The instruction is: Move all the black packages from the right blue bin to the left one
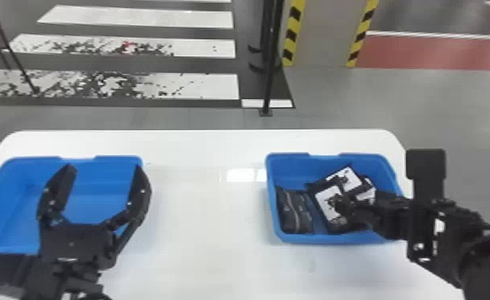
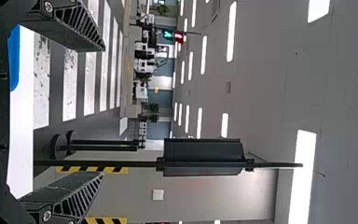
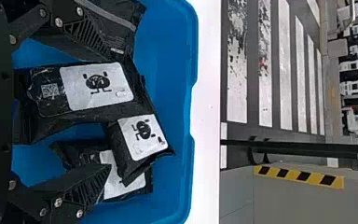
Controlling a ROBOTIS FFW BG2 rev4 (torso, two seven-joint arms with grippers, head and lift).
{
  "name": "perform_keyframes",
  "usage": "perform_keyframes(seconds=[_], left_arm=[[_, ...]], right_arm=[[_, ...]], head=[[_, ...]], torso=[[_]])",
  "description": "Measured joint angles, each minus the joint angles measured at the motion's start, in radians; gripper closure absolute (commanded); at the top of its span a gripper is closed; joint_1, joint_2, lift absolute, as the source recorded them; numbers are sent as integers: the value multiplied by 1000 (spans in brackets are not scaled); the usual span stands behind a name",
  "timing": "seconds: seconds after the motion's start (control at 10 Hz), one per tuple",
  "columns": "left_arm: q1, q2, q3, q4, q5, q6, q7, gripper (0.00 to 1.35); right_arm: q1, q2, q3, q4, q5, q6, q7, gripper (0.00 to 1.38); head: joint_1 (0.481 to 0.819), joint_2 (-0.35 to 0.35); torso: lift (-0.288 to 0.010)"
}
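Clock set with 12 pointing away from me across the bench. My right claw is down at the right blue bin, the arm entering from its 4 o'clock side; released, fingers spread wide, with nothing clenched. Directly before it, in the middle of the bin, lies a large black package with a white label bearing a dark cartoon figure. At its 1 o'clock end, a small labelled package sits tilted, partly on top of a third labelled package. That third one lies toward 2 to 3 o'clock and is partly hidden by the small package and one of my fingers. A fourth, the striped package, rests along the bin's 9 o'clock wall, a pale line running down it. Count of black packages seen in this bin: four. My left claw hangs above the left blue bin, fingers well apart, likewise released. Both bins stand on the white bench, the left at about 9 o'clock and the right at about 3, well apart. Beyond the bench edge: a black post near 1 o'clock, a white-striped crossing toward 11, and a grey pillar with yellow-black edges just past the post.
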Motion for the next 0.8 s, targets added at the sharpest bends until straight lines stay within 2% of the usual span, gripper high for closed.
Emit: perform_keyframes(seconds=[0.6, 0.7, 0.8], left_arm=[[0, 0, 0, 3, -2, -8, 0, 98], [-1, 0, 0, 4, -2, -9, 0, 98], [-2, -1, 0, 5, -2, -9, 0, 98]], right_arm=[[-26, -5, 35, 50, 5, 64, -1, 291], [-28, -5, 36, 54, 5, 71, -1, 312], [-30, -5, 36, 59, 5, 79, -1, 403]], head=[[695, -60], [695, -60], [695, -61]], torso=[[-154], [-154], [-154]])
